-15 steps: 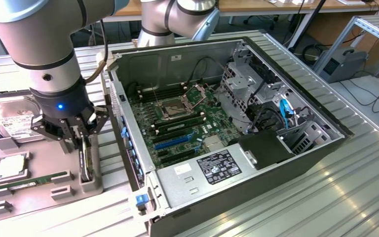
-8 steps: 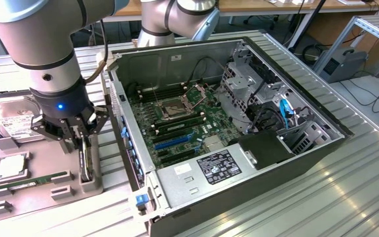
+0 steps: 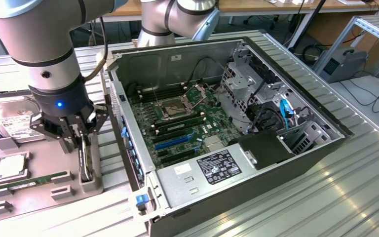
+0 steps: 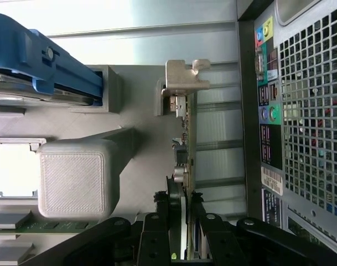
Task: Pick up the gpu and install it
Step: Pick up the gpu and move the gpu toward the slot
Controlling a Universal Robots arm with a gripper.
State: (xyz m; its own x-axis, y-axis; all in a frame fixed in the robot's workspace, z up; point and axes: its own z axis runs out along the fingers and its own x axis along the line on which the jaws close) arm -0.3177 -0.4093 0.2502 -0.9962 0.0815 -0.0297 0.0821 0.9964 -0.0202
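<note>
In the exterior view the arm's black gripper (image 3: pixel 79 140) stood over the grey plastic fixture tray (image 3: pixel 41 163), at about nine o'clock from the open dark tower case (image 3: pixel 176 54). Its fingers reached down on either side of the gpu (image 3: pixel 84 165), a flat black expansion card standing on edge in a slot of that tray. A silver boxy hard drive (image 3: pixel 8 118) lay at about nine to ten o'clock from the gripper, and a thin green memory stick (image 3: pixel 28 181) at about seven o'clock. The gripper's body hid where the pads met the card, and the card's lower edge was sunk out of sight in its slot. In the wrist view the gripper (image 4: pixel 183 200) had a black finger pressed against each face of the gpu (image 4: pixel 186 138), so the pincer looked clamped on the card. The card's silver metal end bracket (image 4: pixel 185 77) sat at the end far from the fingers, near the case's perforated rear panel (image 4: pixel 312 111). I judged this the pick-up step: gripped, not yet lifted out. Freeing the card would call for a straight pull along the slot. The fan face could not be made out.
</note>
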